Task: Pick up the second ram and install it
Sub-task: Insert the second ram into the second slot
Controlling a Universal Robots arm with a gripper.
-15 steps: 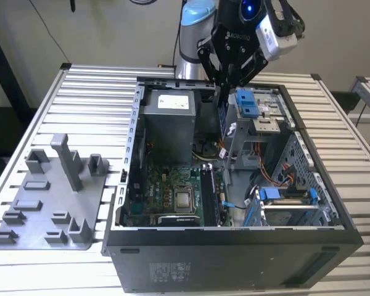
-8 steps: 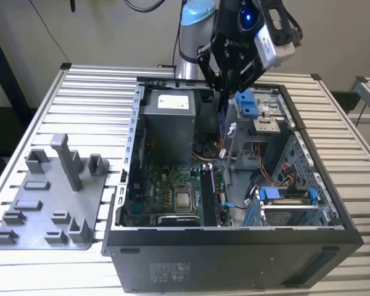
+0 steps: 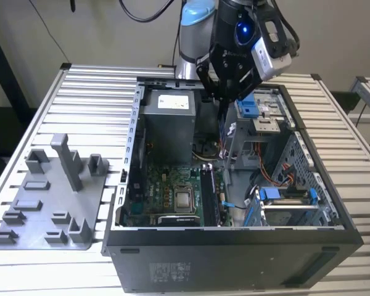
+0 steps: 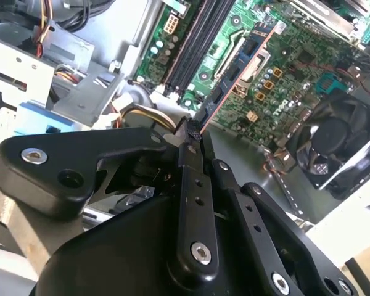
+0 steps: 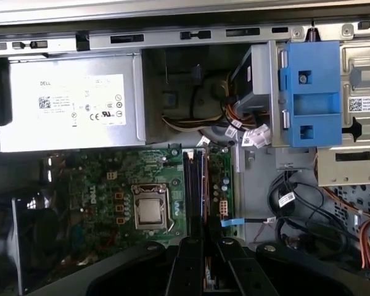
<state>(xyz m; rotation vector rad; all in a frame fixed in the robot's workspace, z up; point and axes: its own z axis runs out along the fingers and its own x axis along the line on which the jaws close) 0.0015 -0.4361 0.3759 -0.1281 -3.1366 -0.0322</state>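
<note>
Our black gripper (image 4: 190,134) clamps the second ram (image 4: 229,80), a thin flat stick, over the green motherboard (image 4: 296,68); the open metal case (image 3: 234,246) sits on a ribbed white table (image 3: 92,86).

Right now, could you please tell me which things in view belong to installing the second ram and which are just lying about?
Belongs to the job:
- gripper, shut on the second ram
- memory slots, under the gripper

Just lying about:
- grey fixture tray, outside the case
- power supply
- blue drive bracket
- cooling fan
</note>
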